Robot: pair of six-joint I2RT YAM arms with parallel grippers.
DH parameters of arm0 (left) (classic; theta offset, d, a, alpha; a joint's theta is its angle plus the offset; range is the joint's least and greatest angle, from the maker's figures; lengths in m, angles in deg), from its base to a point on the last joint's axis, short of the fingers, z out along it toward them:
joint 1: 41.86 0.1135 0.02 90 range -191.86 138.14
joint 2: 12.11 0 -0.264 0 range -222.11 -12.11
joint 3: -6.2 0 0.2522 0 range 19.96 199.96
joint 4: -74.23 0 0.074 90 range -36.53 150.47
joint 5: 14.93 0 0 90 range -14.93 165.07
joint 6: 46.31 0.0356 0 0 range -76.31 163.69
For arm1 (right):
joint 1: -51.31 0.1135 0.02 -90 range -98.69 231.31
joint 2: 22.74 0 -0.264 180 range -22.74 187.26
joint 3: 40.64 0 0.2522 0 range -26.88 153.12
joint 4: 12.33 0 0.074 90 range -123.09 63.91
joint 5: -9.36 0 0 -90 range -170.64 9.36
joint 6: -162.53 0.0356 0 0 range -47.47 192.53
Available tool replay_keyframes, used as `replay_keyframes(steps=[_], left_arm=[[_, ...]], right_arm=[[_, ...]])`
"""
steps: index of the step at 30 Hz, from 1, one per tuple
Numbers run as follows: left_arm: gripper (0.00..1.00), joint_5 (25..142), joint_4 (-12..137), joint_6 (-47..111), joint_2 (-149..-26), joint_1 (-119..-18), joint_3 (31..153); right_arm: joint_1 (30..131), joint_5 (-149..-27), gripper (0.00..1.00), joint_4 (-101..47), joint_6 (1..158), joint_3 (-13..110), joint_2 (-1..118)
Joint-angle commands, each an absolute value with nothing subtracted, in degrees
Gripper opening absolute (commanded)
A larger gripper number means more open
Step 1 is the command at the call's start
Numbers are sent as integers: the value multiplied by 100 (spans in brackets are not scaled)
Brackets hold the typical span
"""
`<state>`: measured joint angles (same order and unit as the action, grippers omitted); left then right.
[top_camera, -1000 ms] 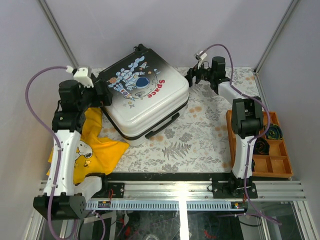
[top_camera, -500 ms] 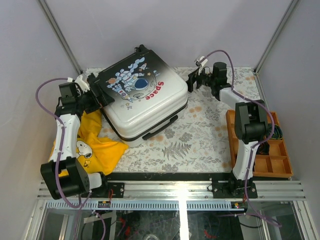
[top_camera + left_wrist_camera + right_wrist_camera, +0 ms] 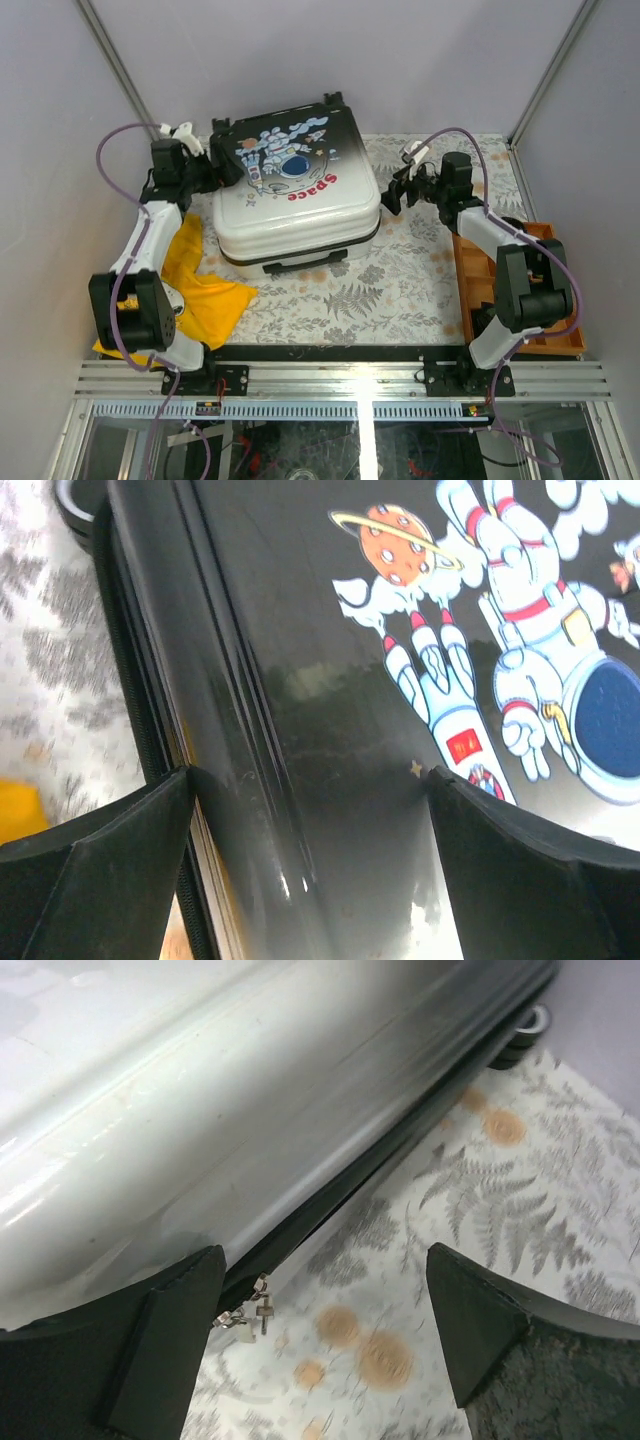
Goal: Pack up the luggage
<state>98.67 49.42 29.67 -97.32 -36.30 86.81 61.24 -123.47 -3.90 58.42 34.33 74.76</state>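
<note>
The luggage point(image 3: 295, 190) lies flat and closed at the back middle of the table, astronaut and red "Space" print facing up. My left gripper point(image 3: 215, 172) is open at its left back edge. In the left wrist view the black shell point(image 3: 330, 730) fills the gap between the wide-apart fingers point(image 3: 100, 865) of that gripper point(image 3: 310, 850). My right gripper point(image 3: 392, 195) is open beside the luggage's right side. In the right wrist view that gripper point(image 3: 325, 1305) hangs over the cloth, with the white shell point(image 3: 200, 1110) and metal zipper pulls point(image 3: 250, 1310) by its left finger.
A yellow Snoopy shirt point(image 3: 200, 290) lies crumpled at the front left, partly under the left arm. An orange compartment tray point(image 3: 520, 300) stands at the right edge behind the right arm. A fern-print cloth point(image 3: 390, 280) covers the table. A luggage wheel point(image 3: 528, 1028) shows near the back wall.
The luggage has turned and slid toward the back, now lying less slanted on the table. My left gripper moved back with it. My right gripper moved right and toward the front along its side.
</note>
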Motion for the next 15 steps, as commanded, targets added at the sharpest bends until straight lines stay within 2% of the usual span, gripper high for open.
replay_keyframes(steps=[1,4,10,15], left_arm=[[81,11673,4794,3151,-10700,-4964,8888],[81,11622,4873,3065,-10809,-5293,8995],[81,11466,5541,2276,-10622,-5756,8427],[88,11473,5695,1909,-10668,-6106,8438]], right_arm=[[6568,-13777,92,-1304,6013,2864,6868],[6235,-13572,92,-1333,6164,2813,6767],[5640,-13239,92,-1381,6501,3336,7045],[5533,-13000,93,-1329,6539,3632,7217]])
